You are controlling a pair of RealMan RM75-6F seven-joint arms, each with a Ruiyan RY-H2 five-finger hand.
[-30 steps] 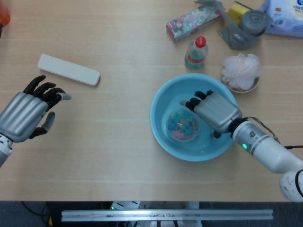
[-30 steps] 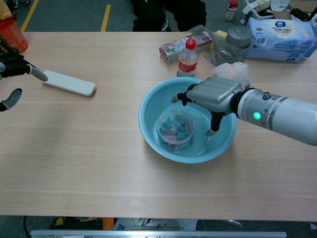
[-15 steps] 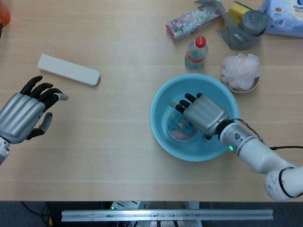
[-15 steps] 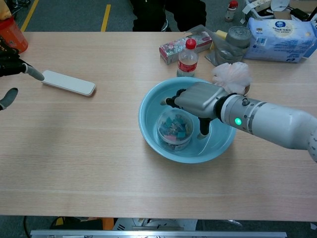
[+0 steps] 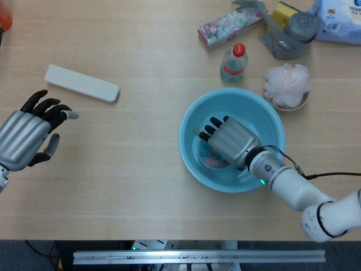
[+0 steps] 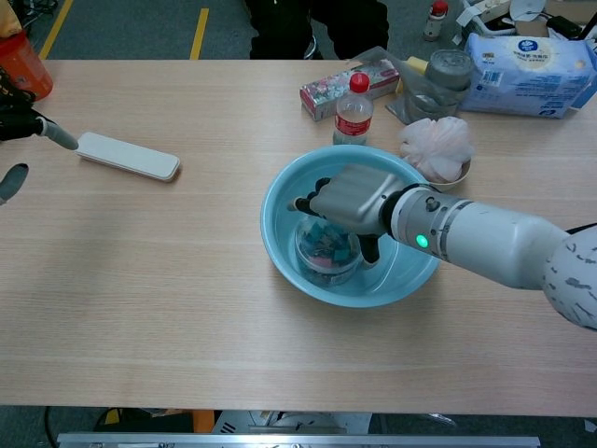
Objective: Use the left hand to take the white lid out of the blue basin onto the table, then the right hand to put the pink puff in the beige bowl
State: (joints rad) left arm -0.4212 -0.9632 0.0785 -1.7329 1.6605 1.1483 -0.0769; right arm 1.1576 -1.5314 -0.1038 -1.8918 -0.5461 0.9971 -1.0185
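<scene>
A long white lid [image 5: 82, 83] [image 6: 128, 155] lies flat on the table at the left. My left hand [image 5: 28, 138] hovers near its left end, fingers apart and holding nothing; the chest view shows only its fingertips [image 6: 14, 121]. My right hand [image 5: 228, 141] [image 6: 354, 198] reaches into the blue basin [image 5: 254, 107] [image 6: 410, 280] and lies palm-down over a clear tub of coloured bits [image 5: 210, 160] [image 6: 322, 254]. Its fingers are stretched out, with no plain grip. The pink puff [image 5: 287, 82] [image 6: 434, 145] sits in the beige bowl [image 5: 299, 105] [image 6: 459, 174] right of the basin.
A red-capped water bottle [image 5: 234, 62] [image 6: 353, 110] stands just behind the basin. Farther back are a floral box [image 5: 230, 23], a grey tape roll [image 5: 302, 25] and a tissue pack [image 5: 338, 20]. An orange object [image 6: 19, 65] sits at the far left.
My right hand has slid left across the basin and now covers the clear tub. My left hand has drifted slightly left.
</scene>
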